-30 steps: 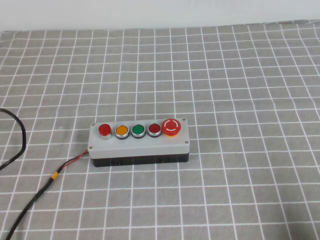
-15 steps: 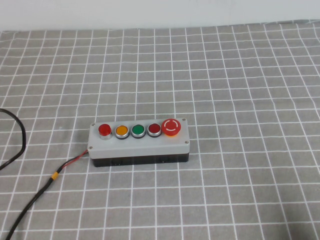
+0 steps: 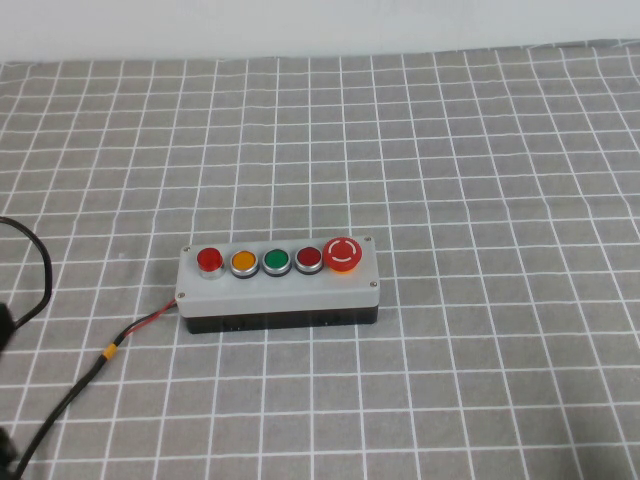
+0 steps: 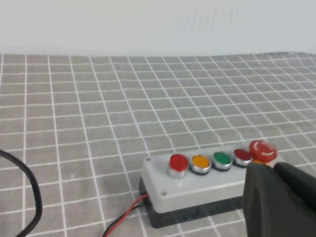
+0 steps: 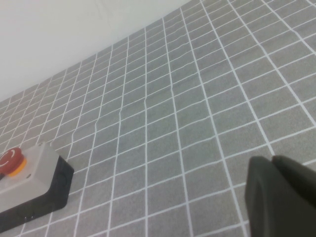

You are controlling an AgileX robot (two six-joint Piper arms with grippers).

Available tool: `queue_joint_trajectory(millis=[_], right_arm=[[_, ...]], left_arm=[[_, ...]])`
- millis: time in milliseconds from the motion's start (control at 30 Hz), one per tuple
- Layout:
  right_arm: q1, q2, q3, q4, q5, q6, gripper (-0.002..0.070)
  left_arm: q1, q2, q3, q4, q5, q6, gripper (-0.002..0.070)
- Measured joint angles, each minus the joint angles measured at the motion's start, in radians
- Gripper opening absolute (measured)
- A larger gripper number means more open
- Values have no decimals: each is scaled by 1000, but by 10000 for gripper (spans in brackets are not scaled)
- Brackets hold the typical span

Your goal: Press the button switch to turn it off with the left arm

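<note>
Since the earlier frames, one thing differs in the high view: a sliver of the left arm point(image 3: 4, 328) now shows at the table's left edge, with another dark bit at the near-left corner, where only cloth and cable showed before. Nothing else has shifted.

The grey box point(image 3: 275, 288) sits where it was, left of the table's point(image 3: 450, 150) middle and somewhat nearer the near edge, its long side roughly parallel to that edge. The button switch point(image 3: 209, 260) is the last in the row at the box's end toward the left edge, bright red with a pale collar. Nothing touches it. Next along the row come the orange button point(image 3: 244, 263), the green button point(image 3: 276, 262), the darker red button point(image 3: 308, 260) and the big mushroom button point(image 3: 342, 254) at the end toward the right edge.

From the box's left end, a red wire point(image 3: 150, 320) runs out into a black cable point(image 3: 60, 400) marked by a yellow band point(image 3: 108, 351). The cable trails off toward the near-left corner.

In the left wrist view, your left gripper point(image 4: 279, 200) shows as a dark mass on the near side of the box, well apart from the button switch point(image 4: 178, 162). You cannot tell whether it is open or closed.

In the right wrist view, the right gripper point(image 5: 281, 197) hangs over bare checked cloth, well apart from the box's mushroom end. Its state cannot be told either.
</note>
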Motion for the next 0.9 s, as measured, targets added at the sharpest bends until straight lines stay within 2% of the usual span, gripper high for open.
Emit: queue_joint_trajectory(millis=[200,467,667,767,900], right_arm=[[0,0,0,0,0,0,-17],[0,0,0,0,0,0,-17],[0,0,0,0,0,0,-17],[0,0,0,0,0,0,-17],[0,0,0,0,0,0,-17]], left_arm=[[8,-93,196,16,-140,0,-3],[114,-270,446,22,-241,0,-3],[165,-369,546,15,-175,-5,-3],[170,-371,546,15,-103,-5,-3],[170,-373,546,13,-100,-8,-3]])
